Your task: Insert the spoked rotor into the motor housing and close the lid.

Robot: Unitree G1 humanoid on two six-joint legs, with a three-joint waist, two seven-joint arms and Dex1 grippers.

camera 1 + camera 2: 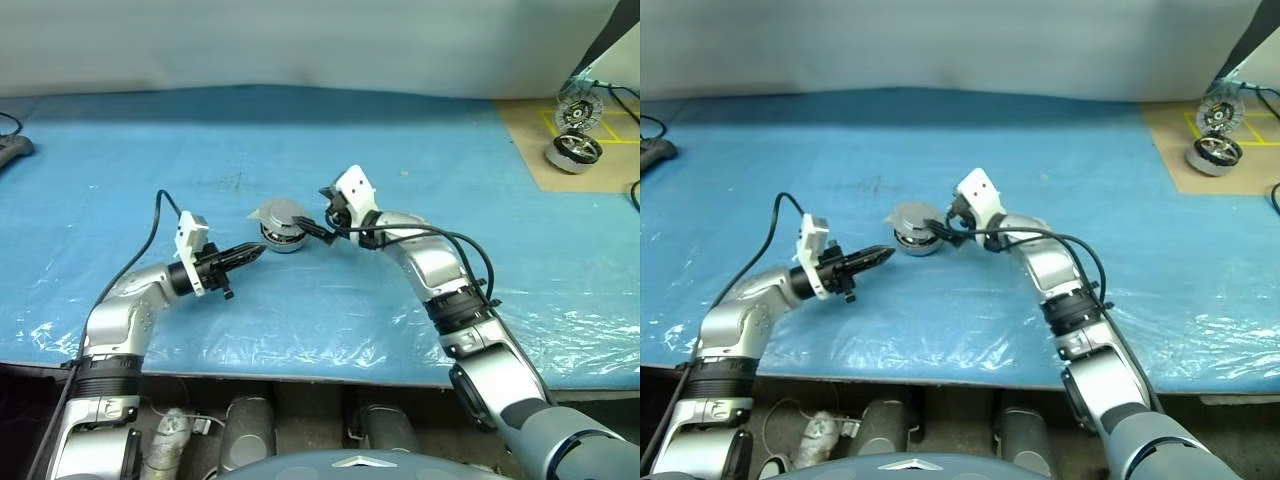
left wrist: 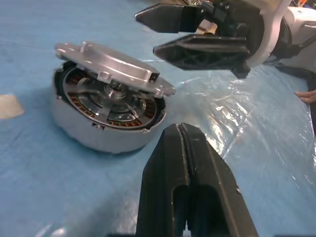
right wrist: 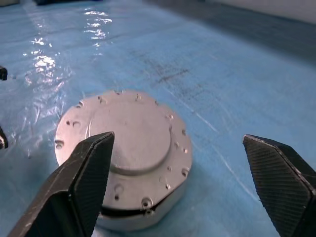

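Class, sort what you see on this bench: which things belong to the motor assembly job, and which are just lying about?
Job: motor housing; lid, lying tilted on it; left gripper, shut; right gripper, open.
Lying about: two round motor parts on the brown board; blue sheet.

I count one motor housing [image 2: 106,123] with one lid [image 2: 116,66] tilted on it just ahead of my two pincers, and two other round motors [image 1: 575,152] well beyond the right one.
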